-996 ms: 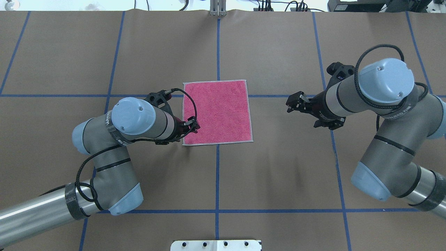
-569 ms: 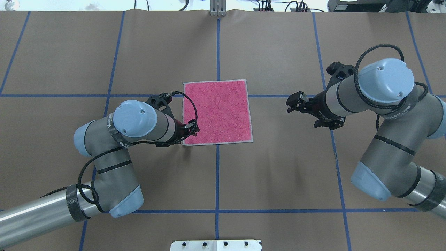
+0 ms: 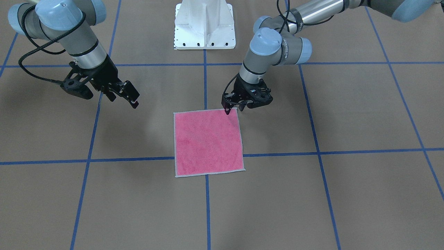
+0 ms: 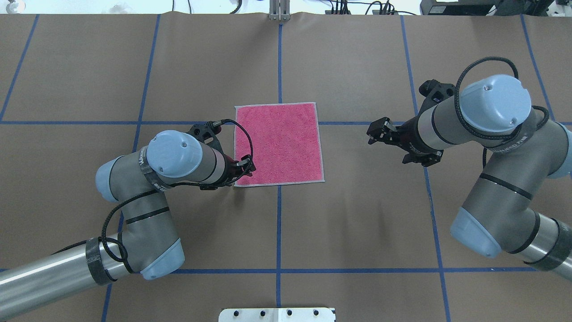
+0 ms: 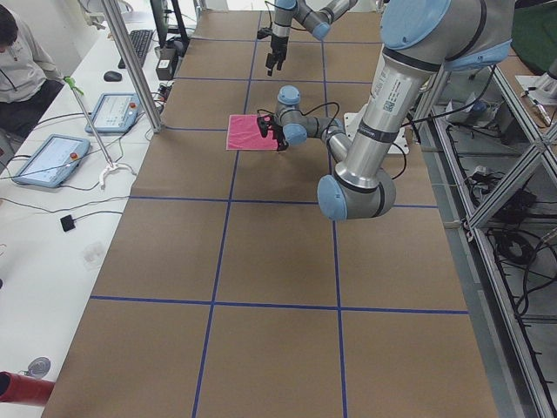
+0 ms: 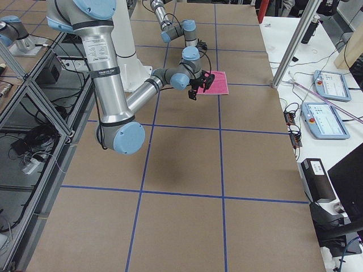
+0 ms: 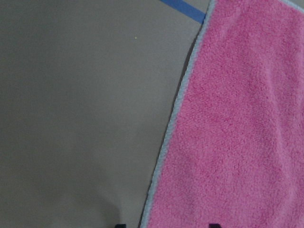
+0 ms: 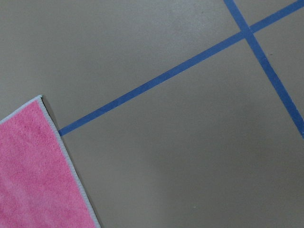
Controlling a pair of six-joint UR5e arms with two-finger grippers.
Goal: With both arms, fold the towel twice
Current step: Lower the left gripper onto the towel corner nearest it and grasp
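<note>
Left gripper [image 3: 233, 109]: fingers spread, straddled towel [image 4: 279, 144] edge at its near corner.
Right gripper [image 4: 374, 132]: fingers spread, hovered well apart from towel.
Towel: flat, pink up, between grippers.

Towel [image 4: 279, 145]: lies flat near the middle of the table [image 4: 357, 232], straddles the lengthwise tape line [image 4: 279, 62], with its far part over the crosswise tape line [image 4: 80, 122].
Left gripper [image 4: 247, 167]: sits at the towel's left corner on the robot's side, one fingertip over the cloth, the other over the table.
Right gripper [image 4: 371, 134]: sits well to the towel's right, apart from it.
Pedestal [image 4: 277, 314]: stands at the table's near edge, in line with the towel.
</note>
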